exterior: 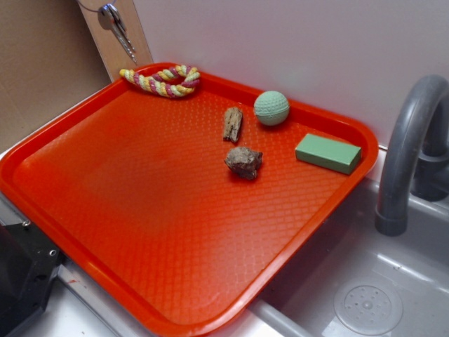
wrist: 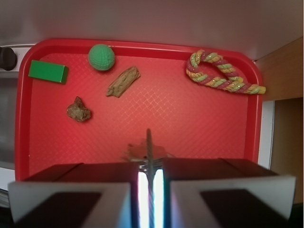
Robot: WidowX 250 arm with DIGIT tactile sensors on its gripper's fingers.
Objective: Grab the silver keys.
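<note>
The silver keys [exterior: 114,20] hang in the air above the far left corner of the red tray [exterior: 105,225], their tips pointing down. The wire ring runs up out of the exterior view, and the gripper itself is out of that view. From the wrist camera, my gripper [wrist: 149,167] is shut on the silver keys [wrist: 148,142]. One key stands edge-on in the narrow slit between the fingers, and the rest of the bunch is a blur below it. The keys hang well above the tray floor [wrist: 199,128].
On the tray lie a coloured rope loop [exterior: 165,81], a brown bark-like stick [exterior: 232,123], a rough stone [exterior: 243,162], a green ball [exterior: 271,107] and a green block [exterior: 327,153]. A grey tap [exterior: 407,147] and sink [exterior: 365,295] stand at the right. A wooden board [exterior: 123,53] rises behind the tray.
</note>
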